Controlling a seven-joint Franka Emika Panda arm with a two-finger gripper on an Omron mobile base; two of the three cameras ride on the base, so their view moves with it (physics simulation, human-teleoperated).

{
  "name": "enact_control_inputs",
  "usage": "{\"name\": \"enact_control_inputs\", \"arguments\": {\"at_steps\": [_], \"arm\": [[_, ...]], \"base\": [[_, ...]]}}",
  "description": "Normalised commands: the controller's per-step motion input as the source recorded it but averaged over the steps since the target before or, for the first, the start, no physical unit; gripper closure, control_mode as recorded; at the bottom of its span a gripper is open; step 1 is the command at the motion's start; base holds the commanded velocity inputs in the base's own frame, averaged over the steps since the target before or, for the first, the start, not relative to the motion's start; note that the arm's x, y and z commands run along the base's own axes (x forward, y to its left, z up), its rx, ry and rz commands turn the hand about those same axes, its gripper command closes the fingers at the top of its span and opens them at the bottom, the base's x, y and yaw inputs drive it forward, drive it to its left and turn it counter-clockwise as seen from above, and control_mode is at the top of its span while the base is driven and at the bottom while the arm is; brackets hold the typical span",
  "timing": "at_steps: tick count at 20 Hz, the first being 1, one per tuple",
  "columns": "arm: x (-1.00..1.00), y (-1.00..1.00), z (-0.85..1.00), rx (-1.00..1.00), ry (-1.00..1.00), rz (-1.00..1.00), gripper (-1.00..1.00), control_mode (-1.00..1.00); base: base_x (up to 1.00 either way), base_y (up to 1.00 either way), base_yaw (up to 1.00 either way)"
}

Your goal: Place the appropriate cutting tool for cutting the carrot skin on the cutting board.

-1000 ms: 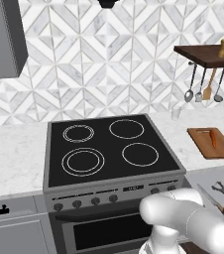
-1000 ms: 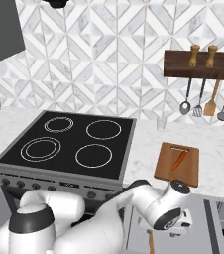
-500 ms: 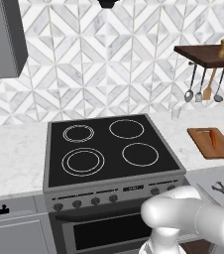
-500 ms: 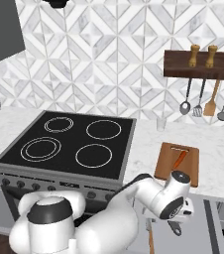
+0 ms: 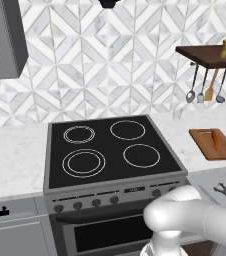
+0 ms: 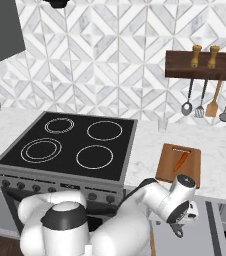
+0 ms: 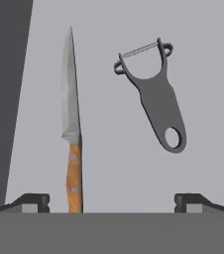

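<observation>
While the pincer (image 7: 112, 202) hangs wide open and empty over a grey surface, the peeler (image 7: 155, 96) lies beside a wooden-handled knife (image 7: 72, 124). Best to centre over the peeler's slim handle, well clear of the knife, before carrying it to the cutting board (image 6: 180, 163) with the carrot (image 6: 181, 160).
</observation>
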Motion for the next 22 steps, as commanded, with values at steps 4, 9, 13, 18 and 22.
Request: {"name": "enact_control_inputs", "arguments": {"at_steps": [4,9,13,18,22], "arm": [[0.04,0.00,-0.35,-0.02,0.00,0.00,-1.00,-1.00],[0.20,0.00,-0.22,-0.02,0.00,0.00,-1.00,-1.00],[0.16,-0.04,-0.25,-0.02,0.00,0.00,-1.00,-1.00],[0.16,-0.12,-0.20,-0.01,0.00,0.00,-1.00,-1.00],[0.06,-0.22,-0.16,0.00,0.00,0.00,-1.00,-1.00]], "base": [[0.00,0.00,0.00],[0.00,0.00,0.00],[0.00,0.00,0.00],[0.00,0.00,0.00],[0.00,0.00,0.00]]}}
